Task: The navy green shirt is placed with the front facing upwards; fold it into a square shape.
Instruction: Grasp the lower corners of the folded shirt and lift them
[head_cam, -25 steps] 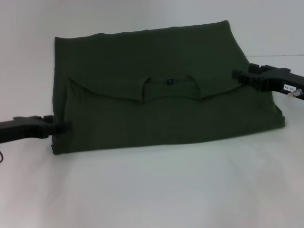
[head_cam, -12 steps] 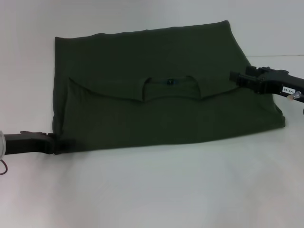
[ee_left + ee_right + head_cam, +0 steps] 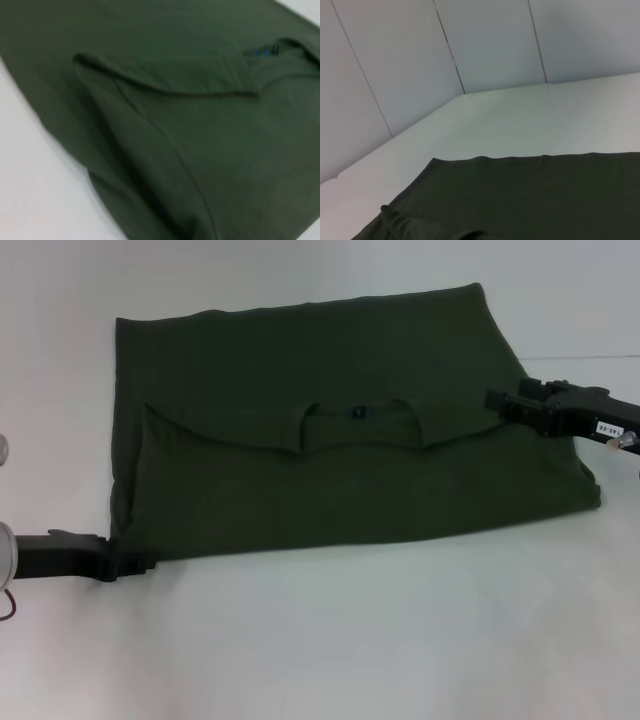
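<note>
The navy green shirt (image 3: 340,420) lies flat on the white table as a wide, dark olive rectangle, folded across itself. Its round collar with a small blue neck label (image 3: 357,412) sits near the middle, facing up.

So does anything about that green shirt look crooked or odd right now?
Slightly. The navy green shirt lies folded across the middle, collar on top, but its near-left corner is bunched where the left hand meets it. The folded edge sags unevenly. The right hand sits at the other end.
</note>
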Available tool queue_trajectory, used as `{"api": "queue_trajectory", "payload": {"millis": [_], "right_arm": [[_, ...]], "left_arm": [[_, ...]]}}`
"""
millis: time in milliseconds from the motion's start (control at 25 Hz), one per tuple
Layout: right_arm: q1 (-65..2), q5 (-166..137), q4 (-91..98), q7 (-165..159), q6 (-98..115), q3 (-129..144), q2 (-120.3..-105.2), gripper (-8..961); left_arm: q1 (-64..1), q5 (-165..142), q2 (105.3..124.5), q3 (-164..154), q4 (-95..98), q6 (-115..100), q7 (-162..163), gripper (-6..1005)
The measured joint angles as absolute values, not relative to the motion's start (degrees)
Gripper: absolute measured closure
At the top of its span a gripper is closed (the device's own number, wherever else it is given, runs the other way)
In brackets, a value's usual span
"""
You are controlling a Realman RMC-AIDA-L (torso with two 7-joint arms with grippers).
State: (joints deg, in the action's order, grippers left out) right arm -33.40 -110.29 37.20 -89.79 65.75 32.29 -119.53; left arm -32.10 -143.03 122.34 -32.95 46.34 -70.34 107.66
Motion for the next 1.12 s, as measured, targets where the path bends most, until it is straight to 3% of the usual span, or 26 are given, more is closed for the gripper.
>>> {"api": "queue_trajectory", "payload": {"millis": [40,400,840,1120], "right_arm": [[-33.40,-110.26,37.21,-89.82,65.75,32.24,-119.53,278],[-33.44,-110.12,37.26,-89.70,65.72,32.21,-119.53,276],[-30.64,-110.56,38.25,-89.81,65.52,32.28,-118.98,275],[-22.34,-110.65,41.36,-88.82,65.46,32.26,-118.12,272]], "left_arm": [[-32.17,-143.77,122.34,-33.05,46.37,-70.12,107.52,298],[-32.18,-143.50,122.34,-33.00,46.60,-70.46,105.76,697],[-32.26,-141.05,122.24,-32.36,46.98,-71.58,103.02,936],[-31.90,-136.73,122.00,-31.75,47.36,-73.60,100.73,942]]}}
